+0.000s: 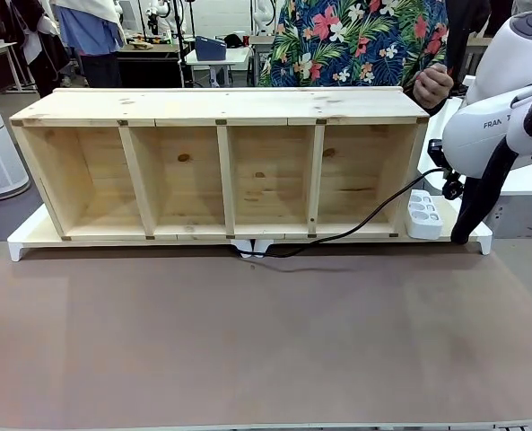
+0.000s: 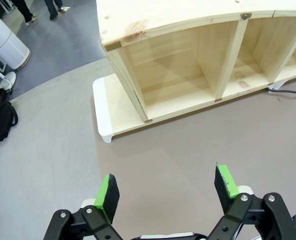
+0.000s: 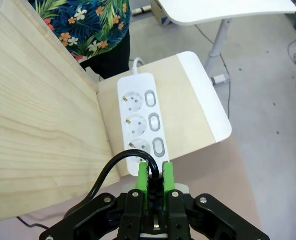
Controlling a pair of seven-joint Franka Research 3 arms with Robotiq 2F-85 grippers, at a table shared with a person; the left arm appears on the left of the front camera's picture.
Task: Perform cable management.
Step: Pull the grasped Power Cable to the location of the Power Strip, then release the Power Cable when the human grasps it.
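At the end of the power strip point(image 3: 139, 112), the right pincer point(image 3: 155, 176) is clamped on the plug end of the cable point(image 3: 130, 154), lining up a socket I'd guess; slack trails along the shelf point(image 1: 225, 108). Left pincer point(image 2: 166, 187) hangs wide, idle.

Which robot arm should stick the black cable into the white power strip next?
Right. Its jaws are shut on the cable's end, close to the power strip. The left jaws hang open above bare table, by the wooden shelf's other end.
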